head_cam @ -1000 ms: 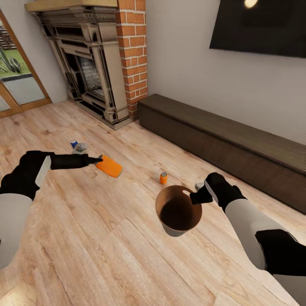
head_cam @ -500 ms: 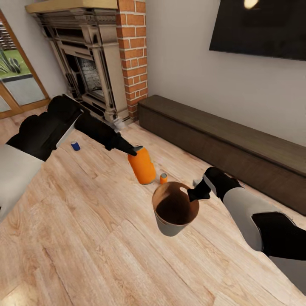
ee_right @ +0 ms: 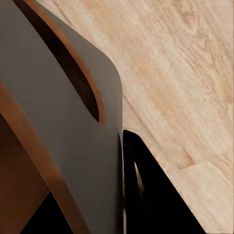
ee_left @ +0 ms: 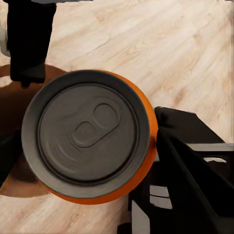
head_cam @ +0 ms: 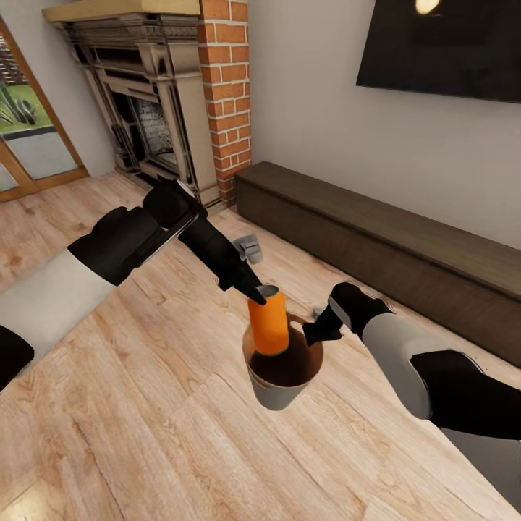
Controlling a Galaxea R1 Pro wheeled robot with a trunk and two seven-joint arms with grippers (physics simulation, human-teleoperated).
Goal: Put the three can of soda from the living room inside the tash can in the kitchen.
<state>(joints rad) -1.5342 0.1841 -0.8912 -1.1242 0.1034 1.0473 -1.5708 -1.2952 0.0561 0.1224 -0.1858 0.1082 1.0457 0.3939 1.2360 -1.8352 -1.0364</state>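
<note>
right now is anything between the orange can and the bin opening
Nothing visible. The left tool holds the orange can upright over the bin, whose mouth looks open; the right tool grips its rim at one side.

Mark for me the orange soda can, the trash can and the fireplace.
orange soda can (head_cam: 268, 329): head view, on its orange side wall.
trash can (head_cam: 278, 396): head view, on its grey outer wall below the rim.
fireplace (head_cam: 148, 94): head view, on its carved stone frame.
</note>
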